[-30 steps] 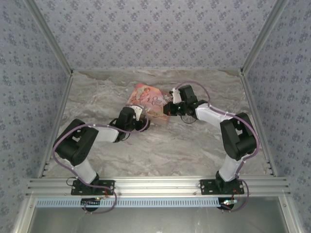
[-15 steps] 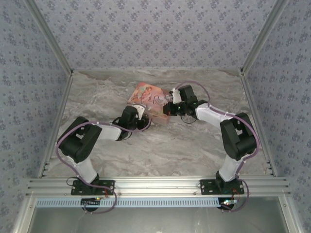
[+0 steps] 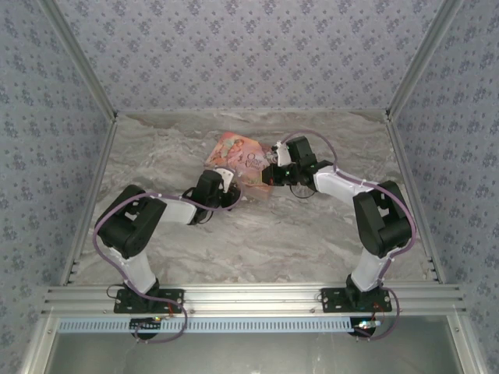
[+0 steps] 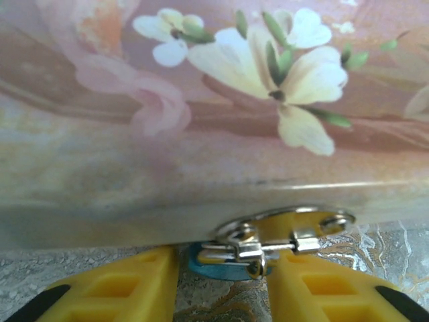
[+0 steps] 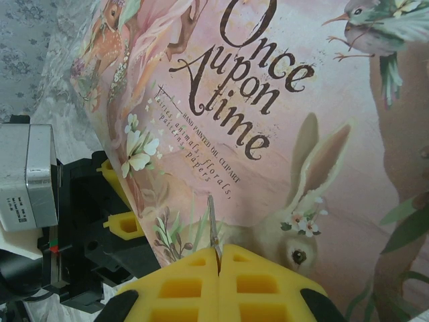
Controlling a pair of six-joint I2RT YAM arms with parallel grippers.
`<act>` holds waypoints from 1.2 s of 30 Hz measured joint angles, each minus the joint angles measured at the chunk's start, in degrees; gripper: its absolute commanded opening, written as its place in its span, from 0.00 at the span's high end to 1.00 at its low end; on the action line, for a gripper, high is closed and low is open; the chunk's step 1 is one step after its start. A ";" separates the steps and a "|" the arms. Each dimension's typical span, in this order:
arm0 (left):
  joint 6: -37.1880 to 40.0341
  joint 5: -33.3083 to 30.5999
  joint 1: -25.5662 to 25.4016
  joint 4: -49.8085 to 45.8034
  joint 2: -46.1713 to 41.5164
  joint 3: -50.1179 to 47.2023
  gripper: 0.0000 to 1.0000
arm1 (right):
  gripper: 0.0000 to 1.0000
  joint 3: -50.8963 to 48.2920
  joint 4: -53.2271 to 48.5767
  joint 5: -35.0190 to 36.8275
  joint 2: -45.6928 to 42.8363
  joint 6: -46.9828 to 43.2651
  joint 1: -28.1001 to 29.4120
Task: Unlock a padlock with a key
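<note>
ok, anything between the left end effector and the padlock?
Nothing visible. The padlock sits at the pink box's edge, in the gap between the left end effector's yellow fingers. Contact unclear.

Table: marbled grey-and-beige top [image 3: 312, 234], closed in on three sides by flower-print walls, with a metal rail along the near edge.
On the table: one pink box [image 3: 240, 158], lid up, in the far middle and set askew to the table's edges.
Box lid: painted flowers, a rabbit, a bird and the words "Once upon a time".
Box side: its lower edge meets the table top.
Padlock [image 4: 224, 267]: a small blue body hanging from a silvery hasp on the box side, low by the table; whether it touches the table cannot be told.
</note>
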 measured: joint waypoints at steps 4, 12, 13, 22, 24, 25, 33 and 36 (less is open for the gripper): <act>-0.09 0.00 0.00 -0.15 0.00 0.13 0.69 | 1.00 0.00 0.04 -0.02 0.00 0.00 0.00; -0.13 0.15 0.02 -0.68 -0.46 0.17 0.77 | 1.00 0.00 0.15 0.00 -0.11 0.00 0.00; -0.15 0.15 0.02 -0.70 -0.55 0.17 0.77 | 1.00 0.00 0.13 0.02 -0.13 -0.02 0.00; -0.55 0.17 0.02 -1.77 -1.14 0.17 0.79 | 1.00 -0.57 0.17 0.57 -2.93 -0.02 -0.07; -0.81 0.20 0.00 -2.14 -1.33 0.17 0.80 | 1.00 -0.74 0.20 0.83 -4.02 -0.04 -0.07; -1.05 0.22 0.02 -2.51 -1.46 0.22 0.80 | 1.00 -0.79 0.17 0.87 -4.57 -0.07 -0.15; -5.16 2.19 0.02 -9.77 -2.91 2.93 0.81 | 1.00 -5.88 1.66 1.77 -10.60 -1.55 -0.46; -7.32 3.65 0.02 -12.79 -2.99 4.90 0.82 | 1.00 -9.60 2.45 1.92 -13.35 -2.19 -0.87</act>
